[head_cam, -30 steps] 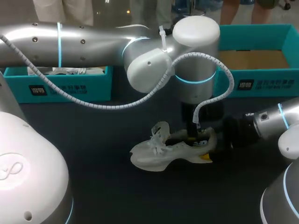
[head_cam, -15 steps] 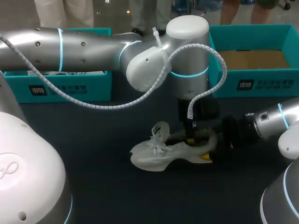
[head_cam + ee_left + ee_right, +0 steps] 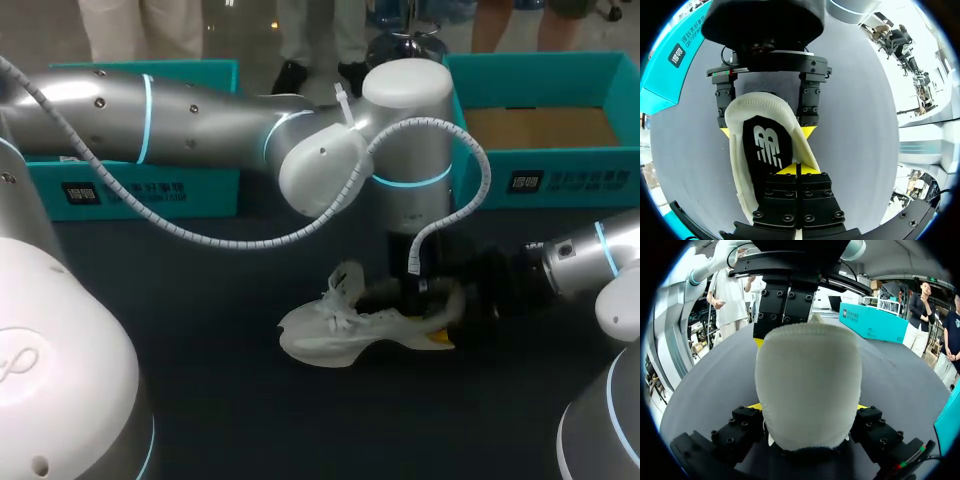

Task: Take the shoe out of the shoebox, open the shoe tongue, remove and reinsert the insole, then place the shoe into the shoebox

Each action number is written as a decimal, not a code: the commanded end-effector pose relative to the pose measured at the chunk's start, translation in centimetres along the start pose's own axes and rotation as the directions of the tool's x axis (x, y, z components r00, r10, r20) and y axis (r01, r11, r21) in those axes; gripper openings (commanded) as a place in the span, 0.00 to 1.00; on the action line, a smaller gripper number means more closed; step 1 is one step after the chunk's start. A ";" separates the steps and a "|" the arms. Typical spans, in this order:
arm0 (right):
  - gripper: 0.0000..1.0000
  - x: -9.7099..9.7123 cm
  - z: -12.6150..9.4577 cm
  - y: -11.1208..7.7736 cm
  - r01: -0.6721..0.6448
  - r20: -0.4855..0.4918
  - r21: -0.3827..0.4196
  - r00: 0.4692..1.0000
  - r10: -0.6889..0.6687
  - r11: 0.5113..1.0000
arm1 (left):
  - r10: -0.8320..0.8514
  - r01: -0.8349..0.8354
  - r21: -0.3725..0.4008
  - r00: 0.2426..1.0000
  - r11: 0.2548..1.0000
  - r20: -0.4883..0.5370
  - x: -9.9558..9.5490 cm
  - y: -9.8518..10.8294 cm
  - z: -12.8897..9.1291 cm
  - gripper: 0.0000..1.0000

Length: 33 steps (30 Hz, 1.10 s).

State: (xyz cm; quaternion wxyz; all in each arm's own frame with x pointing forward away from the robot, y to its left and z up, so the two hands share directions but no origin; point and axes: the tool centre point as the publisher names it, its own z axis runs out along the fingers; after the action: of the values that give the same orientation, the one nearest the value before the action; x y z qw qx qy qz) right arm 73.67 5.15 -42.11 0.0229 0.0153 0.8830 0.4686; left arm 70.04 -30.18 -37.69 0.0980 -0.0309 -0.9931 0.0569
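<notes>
shoe: white sneaker (image 3: 330, 335) lying on table (image 3: 220, 400), right of the middle, toe toward the left edge, heel toward the right edge
tongue: tongue (image 3: 346, 280) stands up off the laces, opening exposed
insole: black insole (image 3: 767, 150) lies flat inside the shoe, in the heel part, logo up
left arm: comes in from the left, crosses over the far half of the table, wrist pointing straight down over the shoe's heel opening
left gripper: left gripper (image 3: 796, 169) has its yellow tips pressed together, no gap, right at the inner edge of the shoe's collar beside the insole; cannot tell if anything thin is pinched between them
right gripper: right gripper (image 3: 807, 407) comes in low from the right edge, fingers spread wide with the heel between them, one finger on each side touching it, so it has hold of the shoe's heel
shoebox: teal shoebox (image 3: 560, 180) at far right corner, open, brown floor showing, well apart from the shoe
other box: second teal box (image 3: 150, 185) at far left edge, partly behind the left arm
</notes>
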 end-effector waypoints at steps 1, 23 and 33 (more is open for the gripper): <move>0.00 0.0 0.2 0.1 0.000 0.001 0.004 1.000 0.000 1.000 | 0.002 -0.002 -0.008 1.000 1.000 0.007 -0.1 -0.4 0.6 0.00; 0.00 0.0 0.2 0.1 0.000 0.001 0.004 1.000 0.000 1.000 | 0.027 -0.027 -0.002 0.997 1.000 0.066 -0.5 -0.1 2.8 0.26; 0.00 0.0 0.2 0.1 0.000 0.001 0.004 1.000 0.000 1.000 | 0.010 -0.012 0.007 0.981 1.000 0.192 -1.3 0.3 3.3 0.37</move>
State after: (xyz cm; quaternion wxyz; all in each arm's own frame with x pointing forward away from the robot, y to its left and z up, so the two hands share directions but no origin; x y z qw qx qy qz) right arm 73.42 5.15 -42.26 0.0233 0.0148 0.8830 0.4685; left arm 71.62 -30.46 -40.59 0.0203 -0.0332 -0.9969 0.0686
